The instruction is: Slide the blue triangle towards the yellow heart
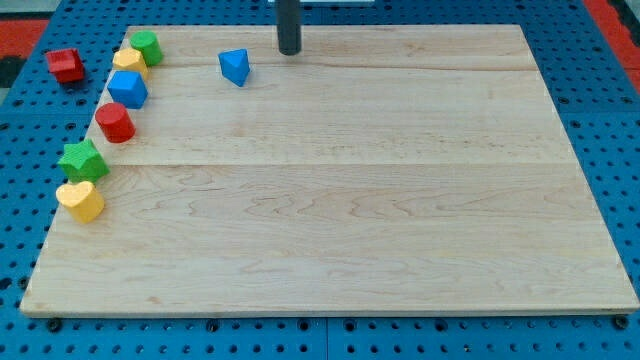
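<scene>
My tip ends a plain, straight, dark grey rod, smooth and round, without visible markings

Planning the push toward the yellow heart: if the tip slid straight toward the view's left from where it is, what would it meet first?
Probably the blue triangle, just left of and slightly below my tip; it may only clip its upper edge.

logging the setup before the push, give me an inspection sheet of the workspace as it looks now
surface: wooden board, lying flat on a blue perforated base
job's things: blue triangle near the view's top; yellow heart at the board's left edge
clutter: along the left edge, green star, red cylinder, blue block, yellow block, green block; red block off the board
grippers: none; my tip right of the blue triangle, not touching
cables: nothing seen
surroundings: red and whitish surfaces seen beyond the base, at the view's top corners
</scene>
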`<action>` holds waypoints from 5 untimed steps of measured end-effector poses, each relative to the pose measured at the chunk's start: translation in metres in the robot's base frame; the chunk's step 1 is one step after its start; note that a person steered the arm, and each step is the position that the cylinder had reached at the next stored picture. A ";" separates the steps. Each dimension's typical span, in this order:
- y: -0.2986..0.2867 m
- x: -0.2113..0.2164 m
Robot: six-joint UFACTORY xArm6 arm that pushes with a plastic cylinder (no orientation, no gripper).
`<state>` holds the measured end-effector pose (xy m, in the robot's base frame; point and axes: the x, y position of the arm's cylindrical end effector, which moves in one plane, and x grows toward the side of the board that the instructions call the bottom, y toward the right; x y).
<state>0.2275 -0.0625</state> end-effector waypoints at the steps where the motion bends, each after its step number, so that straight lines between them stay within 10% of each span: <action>1: -0.059 0.015; 5: -0.059 0.239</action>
<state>0.4666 -0.1214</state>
